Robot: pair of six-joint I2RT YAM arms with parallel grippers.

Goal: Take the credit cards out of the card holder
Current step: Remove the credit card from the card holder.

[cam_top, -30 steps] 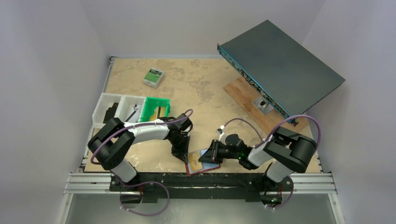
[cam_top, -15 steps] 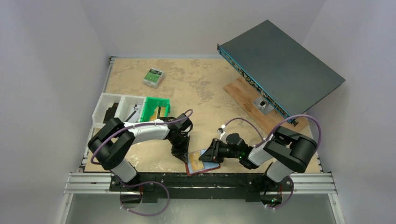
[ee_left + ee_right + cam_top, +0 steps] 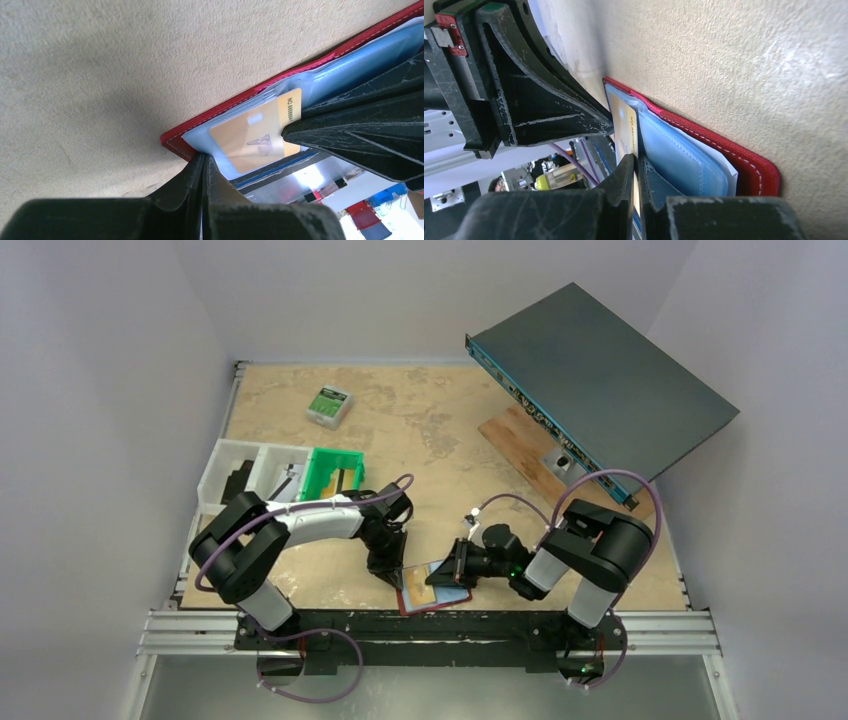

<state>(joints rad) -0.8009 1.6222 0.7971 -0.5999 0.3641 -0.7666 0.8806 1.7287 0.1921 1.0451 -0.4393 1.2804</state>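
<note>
My left gripper (image 3: 202, 167), fingers together, is pressing on the card holder (image 3: 744, 161) corner. My right gripper (image 3: 636, 170) is squeezing the yellow card (image 3: 250, 137).

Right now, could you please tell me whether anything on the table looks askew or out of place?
Yes: the large dark teal flat box at the far right sits steeply tilted, held up above a wooden board rather than lying flat.
</note>
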